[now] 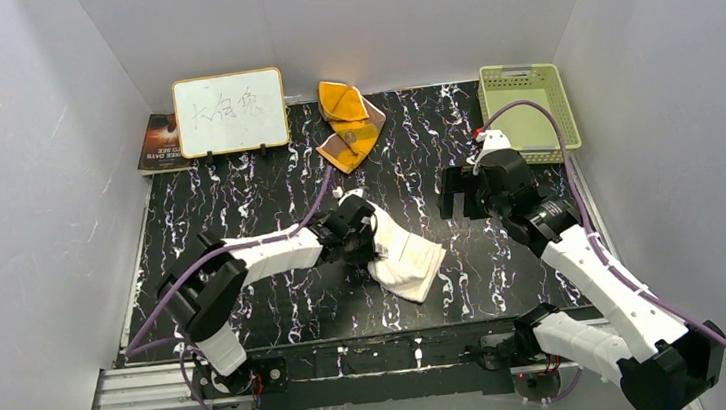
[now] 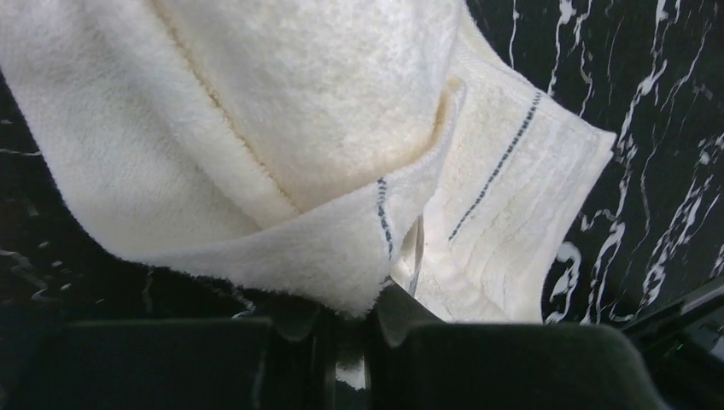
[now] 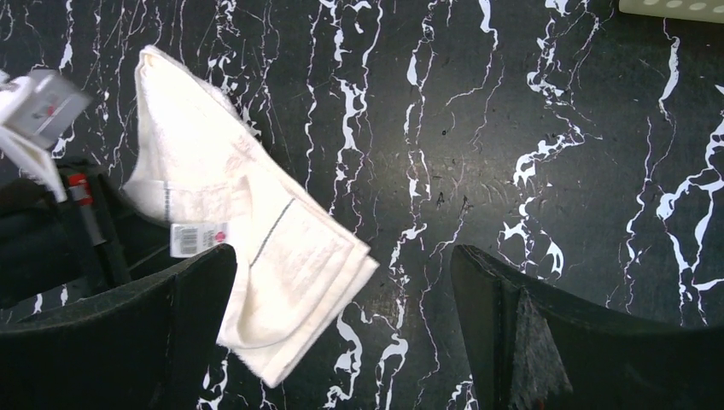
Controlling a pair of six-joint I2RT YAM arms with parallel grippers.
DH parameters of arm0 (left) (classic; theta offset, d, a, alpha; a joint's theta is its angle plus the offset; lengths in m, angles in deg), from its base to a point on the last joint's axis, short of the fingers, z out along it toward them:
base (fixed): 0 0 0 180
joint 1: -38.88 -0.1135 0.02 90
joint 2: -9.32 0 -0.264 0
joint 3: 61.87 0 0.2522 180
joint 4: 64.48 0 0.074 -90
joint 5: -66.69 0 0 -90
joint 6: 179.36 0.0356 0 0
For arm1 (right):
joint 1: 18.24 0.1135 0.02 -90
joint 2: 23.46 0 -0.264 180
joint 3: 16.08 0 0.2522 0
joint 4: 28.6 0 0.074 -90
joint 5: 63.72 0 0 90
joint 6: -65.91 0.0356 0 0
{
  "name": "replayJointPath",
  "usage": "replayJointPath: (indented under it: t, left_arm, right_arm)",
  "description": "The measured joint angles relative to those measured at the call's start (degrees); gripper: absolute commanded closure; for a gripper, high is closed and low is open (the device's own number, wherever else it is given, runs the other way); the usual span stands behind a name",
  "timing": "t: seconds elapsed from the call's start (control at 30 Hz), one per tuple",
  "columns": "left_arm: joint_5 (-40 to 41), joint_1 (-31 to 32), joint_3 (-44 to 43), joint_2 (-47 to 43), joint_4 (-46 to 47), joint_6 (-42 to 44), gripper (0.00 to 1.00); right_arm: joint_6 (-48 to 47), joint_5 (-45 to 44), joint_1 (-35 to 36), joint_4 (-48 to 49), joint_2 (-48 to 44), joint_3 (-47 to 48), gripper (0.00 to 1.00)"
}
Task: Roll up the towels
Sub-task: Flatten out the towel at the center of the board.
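Left gripper (image 1: pixel 359 230) is pinched tight on a fold of the cream towel (image 1: pixel 406 253), lifting that edge, likely so it can turn over into a roll. The towel sits bunched at table centre. The orange towel (image 1: pixel 349 121) waits crumpled at twelve o'clock. Right gripper (image 1: pixel 463 203), at three o'clock from the cream one, hangs with fingers spread wide, holding nothing, perhaps ready to pin. Black white-veined table (image 1: pixel 258 195), pale walls around, green basket (image 1: pixel 529 109) at two o'clock, whiteboard (image 1: pixel 230 112) at eleven.
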Motion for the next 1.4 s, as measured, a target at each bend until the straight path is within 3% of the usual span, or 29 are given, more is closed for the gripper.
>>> replayJointPath:
  t: [0.17,0.2,0.27,0.3,0.43,0.47,0.57,0.67,0.77,0.93,1.23,1.4]
  left_arm:
    - [-6.19,-5.27,3.28,-10.69,-4.90,12.02,1.00]
    - [-9.31,-7.48,3.93,-13.94,-5.25,15.08,0.92]
    - [-15.76,-13.62,5.25,-22.36,-6.29,22.51,0.40]
    - [-16.50,-15.96,5.51,-25.33,-6.91,25.29,0.31]
    - [-11.61,-29.29,7.37,-35.63,-12.22,28.87,0.20]
    - [-10.84,-32.52,8.52,-36.79,-13.22,28.61,0.13]
    - [-9.62,-38.62,13.25,-39.19,-15.85,26.71,0.11]
    - [-10.40,-38.95,17.11,-39.67,-17.49,23.41,0.10]
    - [-12.92,-38.86,19.30,-38.82,-15.93,20.15,0.10]
    - [-14.88,-38.73,19.56,-36.83,-12.70,16.81,0.11]
    - [-12.94,-39.85,19.43,-39.21,-16.13,15.45,0.08]
    - [-14.99,-47.12,19.43,-40.74,-18.69,15.76,0.08]
  right_arm:
    - [-0.04,0.00,0.00,0.44,0.07,-0.44,0.05]
    - [-0.07,0.09,0.00,0.96,0.11,-0.79,0.05]
    - [-0.11,0.61,0.00,1.97,0.55,-1.18,0.05]
    - [-0.11,1.11,0.00,3.08,0.87,-1.49,0.05]
    - [0.35,3.23,0.02,7.87,4.04,-2.27,0.02]
    - [0.66,3.82,0.02,9.01,5.14,-2.34,0.02]
    - [2.29,5.62,0.63,13.88,10.71,-2.16,0.02]
    - [3.08,5.18,3.61,17.38,19.08,0.50,0.05]
    - [2.40,4.28,9.25,19.56,29.00,7.13,0.15]
    - [-1.53,5.90,16.96,23.78,43.47,19.63,0.16]
    - [-8.41,18.40,24.50,23.91,56.46,30.93,0.27]
    - [-6.80,24.52,23.93,21.49,62.45,35.04,0.36]
